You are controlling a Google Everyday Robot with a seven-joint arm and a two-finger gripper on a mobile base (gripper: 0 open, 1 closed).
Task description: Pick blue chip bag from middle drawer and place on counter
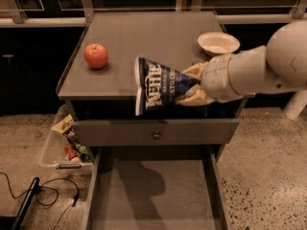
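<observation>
My gripper (191, 85) is shut on the blue chip bag (156, 84), a navy bag with white "Kettle" lettering, and holds it in the air sideways over the front edge of the counter (144, 37). The arm reaches in from the right. The middle drawer (153, 195) is pulled open below, its flat grey bottom bare with a shadow on it.
A red apple (96, 55) sits at the counter's left and a white bowl (218, 43) at its back right. A closed drawer front with a knob (156, 135) lies under the counter. A clear bin (62, 147) with snack packets stands on the floor at left, with cables (43, 198) nearby.
</observation>
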